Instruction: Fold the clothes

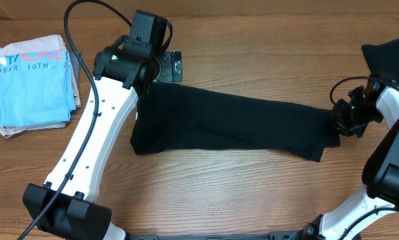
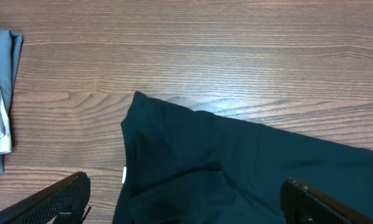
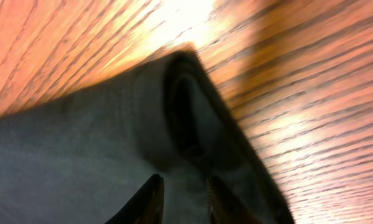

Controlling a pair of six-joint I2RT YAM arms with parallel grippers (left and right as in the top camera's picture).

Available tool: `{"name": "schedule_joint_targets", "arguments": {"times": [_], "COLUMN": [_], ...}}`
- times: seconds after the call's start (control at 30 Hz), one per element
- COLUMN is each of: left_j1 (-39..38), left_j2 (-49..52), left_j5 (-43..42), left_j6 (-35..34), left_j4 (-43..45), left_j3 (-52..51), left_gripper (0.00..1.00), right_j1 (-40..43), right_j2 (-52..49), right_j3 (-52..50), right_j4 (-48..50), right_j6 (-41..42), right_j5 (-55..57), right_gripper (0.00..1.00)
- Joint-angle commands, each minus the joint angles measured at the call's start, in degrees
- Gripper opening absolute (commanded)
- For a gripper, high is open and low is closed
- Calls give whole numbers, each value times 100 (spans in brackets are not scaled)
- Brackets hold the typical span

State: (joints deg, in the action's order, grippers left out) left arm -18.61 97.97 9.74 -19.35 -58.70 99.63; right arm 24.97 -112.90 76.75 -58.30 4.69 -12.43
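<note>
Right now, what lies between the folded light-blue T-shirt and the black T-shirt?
Overhead view: bare wood table, with the left arm passing over it, separates the light-blue T-shirt from the black T-shirt.

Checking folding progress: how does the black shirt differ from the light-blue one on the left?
The black shirt is plain and stretched out in a long strip; the light-blue shirt has printed lettering and sits folded compactly. Both lie on the wooden table.
</note>
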Motion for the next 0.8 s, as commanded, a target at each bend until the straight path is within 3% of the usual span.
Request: {"name": "schedule_joint_targets", "arguments": {"times": [0.0,0.3,0.67,0.77], "left_j1": [22,22,22,22], "left_j2": [39,39,39,39], "left_j5": [94,94,94,92], "left_j6": [7,7,7,7], "left_j4": [20,20,20,20], "left_j3": [-20,-20,-20,-20], "left_gripper": [100,100,100,100], "right_j1": [105,103,103,103], "right_j2": [122,92,94,94], "right_j3": [-33,-494,-9,79], "right_j4": [44,553,85,136], "right_j6": [-66,-223,-238,-238], "right_j5": [26,-289,-570,-573], "right_gripper": [27,25,4,4]}}
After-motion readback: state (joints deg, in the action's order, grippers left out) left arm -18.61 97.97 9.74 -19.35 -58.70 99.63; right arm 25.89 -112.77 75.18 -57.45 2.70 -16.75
